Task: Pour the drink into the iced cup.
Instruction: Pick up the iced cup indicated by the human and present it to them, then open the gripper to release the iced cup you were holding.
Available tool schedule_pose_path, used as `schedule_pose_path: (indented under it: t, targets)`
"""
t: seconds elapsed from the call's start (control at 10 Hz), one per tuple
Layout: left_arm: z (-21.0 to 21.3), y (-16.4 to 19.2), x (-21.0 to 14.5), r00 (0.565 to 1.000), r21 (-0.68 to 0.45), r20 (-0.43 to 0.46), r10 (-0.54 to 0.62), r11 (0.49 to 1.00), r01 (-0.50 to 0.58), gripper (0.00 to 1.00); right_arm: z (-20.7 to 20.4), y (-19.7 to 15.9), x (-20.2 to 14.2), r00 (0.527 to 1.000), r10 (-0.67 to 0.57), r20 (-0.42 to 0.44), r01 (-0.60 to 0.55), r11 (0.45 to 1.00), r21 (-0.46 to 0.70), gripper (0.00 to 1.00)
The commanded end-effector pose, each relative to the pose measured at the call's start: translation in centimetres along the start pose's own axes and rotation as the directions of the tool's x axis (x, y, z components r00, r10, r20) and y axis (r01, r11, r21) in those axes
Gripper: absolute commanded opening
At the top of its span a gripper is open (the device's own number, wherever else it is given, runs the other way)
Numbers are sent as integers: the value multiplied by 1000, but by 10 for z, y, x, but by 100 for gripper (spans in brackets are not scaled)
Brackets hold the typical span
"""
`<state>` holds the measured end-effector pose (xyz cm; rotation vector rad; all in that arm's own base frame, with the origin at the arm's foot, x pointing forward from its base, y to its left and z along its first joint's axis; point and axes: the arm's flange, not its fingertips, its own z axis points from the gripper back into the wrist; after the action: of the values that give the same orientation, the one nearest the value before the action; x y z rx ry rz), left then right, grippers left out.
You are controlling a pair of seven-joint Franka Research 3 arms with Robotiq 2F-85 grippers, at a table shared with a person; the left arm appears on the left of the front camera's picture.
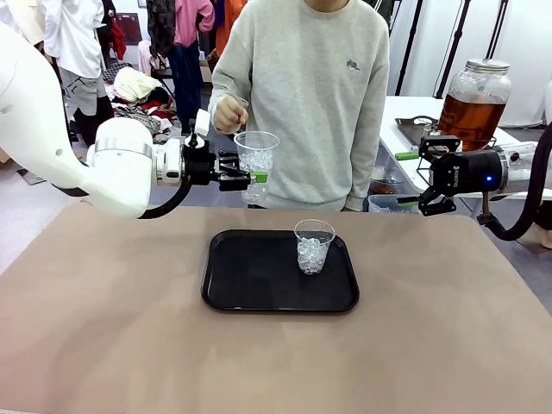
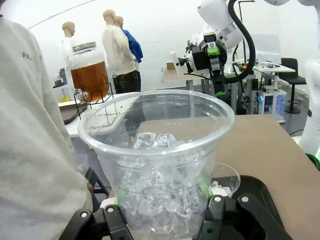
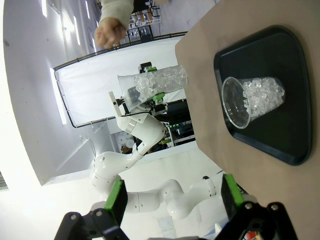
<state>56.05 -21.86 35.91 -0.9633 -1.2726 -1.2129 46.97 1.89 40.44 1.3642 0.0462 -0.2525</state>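
Left gripper (image 1: pixel 255 177) clamped on a clear plastic cup part-filled with ice (image 1: pixel 256 158), held upright in the air over the far edge of the brown table (image 1: pixel 112 328), just in front of the person's grey sweatshirt (image 1: pixel 319 86). Mid-table: black rectangular tray (image 1: pixel 250 289) with a second clear ice-filled cup (image 1: pixel 312 247) upright near its far right corner. Right gripper (image 1: pixel 407 178) jaws spread and empty, hovering past the table's far right edge; behind it the large clear glass dispenser jar with silvery metal lid (image 1: pixel 476 86), holding the amber-brown drink (image 1: pixel 470 119), sits on a white side table (image 1: pixel 404 110), well apart from both cups.
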Motion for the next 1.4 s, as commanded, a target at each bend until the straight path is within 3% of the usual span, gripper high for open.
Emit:
schedule_pose_path:
  t: [0.0,1.3]
  targets:
    - [1,-2,3,1000,-3,7,-6,1000,6,60,0,0,0,1000,1,5,-1,1000,1,100]
    - [1,-2,3,1000,-3,7,-6,1000,6,60,0,0,0,1000,1,5,-1,1000,1,100]
